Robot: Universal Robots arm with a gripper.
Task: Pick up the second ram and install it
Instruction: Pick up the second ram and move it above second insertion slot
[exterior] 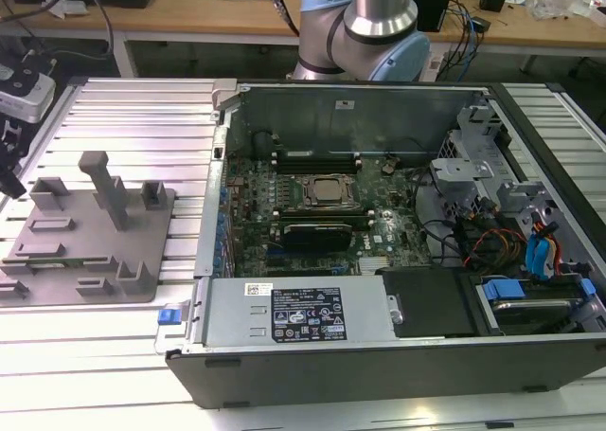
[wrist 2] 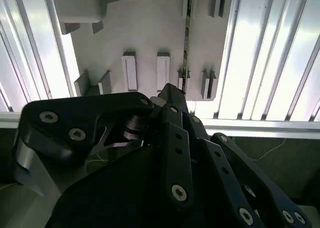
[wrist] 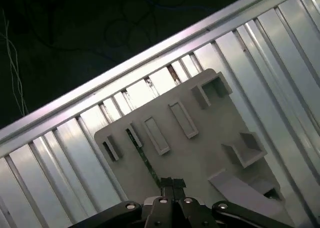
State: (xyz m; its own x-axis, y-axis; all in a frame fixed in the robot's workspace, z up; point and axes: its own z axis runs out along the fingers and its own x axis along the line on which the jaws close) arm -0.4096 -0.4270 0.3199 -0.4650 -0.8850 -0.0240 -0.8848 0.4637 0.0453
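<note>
Overhead, 1 gripper [wrist: 172,184] hangs w/ fingertips drawn together, nothing visibly clamped. Well below them, 1 second ram [wrist: 143,157] stands on edge in 1 grey tray [wrist: 200,155].

In the exterior view the arm [exterior: 379,14] was cut off at 12 o'clock. The tray [exterior: 95,260] ran off the edge at 9 o'clock. A dark object [exterior: 8,180], also at 9 o'clock, was mostly cut off and unidentifiable. The case [exterior: 379,374] was clipped at 3 o'clock. The memory slots [exterior: 317,227] at 6 o'clock of the processor [exterior: 327,190] were too dark and small to tell their contents.

In the second wrist view the gripper [wrist 2: 172,93] hid the near end of the ram [wrist 2: 186,42] and part of the tray. In the first wrist view the gripper body was cut by the frame edge. There the ram [wrist: 143,155] was a thin sliver, chips too small to see.
</note>
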